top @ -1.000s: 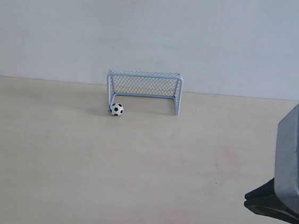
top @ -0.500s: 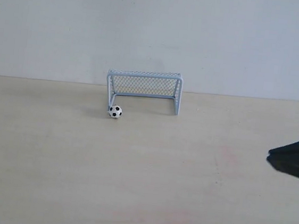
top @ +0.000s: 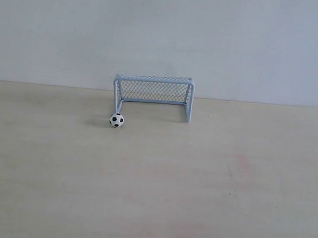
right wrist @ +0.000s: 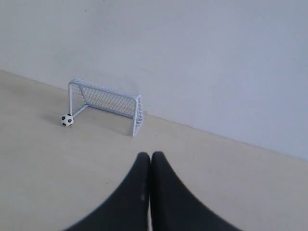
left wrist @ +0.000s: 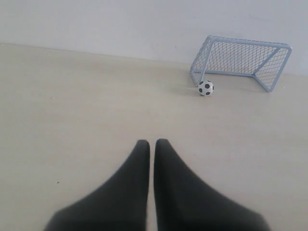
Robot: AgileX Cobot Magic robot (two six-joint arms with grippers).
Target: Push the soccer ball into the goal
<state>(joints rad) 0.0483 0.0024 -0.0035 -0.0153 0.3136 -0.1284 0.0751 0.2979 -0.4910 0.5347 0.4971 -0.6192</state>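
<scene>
The tiny black-and-white soccer ball rests on the pale table just in front of the goal's left post, outside the frame. The goal is a pale blue tube frame with mesh, standing against the white wall. Neither gripper shows in the exterior view. In the left wrist view my left gripper is shut and empty, well short of the ball and the goal. My right gripper is shut too, holding nothing, far from the ball and the goal.
The wooden table top runs back to a plain white wall right behind the goal. Faint reddish marks stain the table to the right of centre.
The right arm has pulled out of the exterior view to the right. The ball has rolled a little to the left and toward the front, away from the goal's left post.
</scene>
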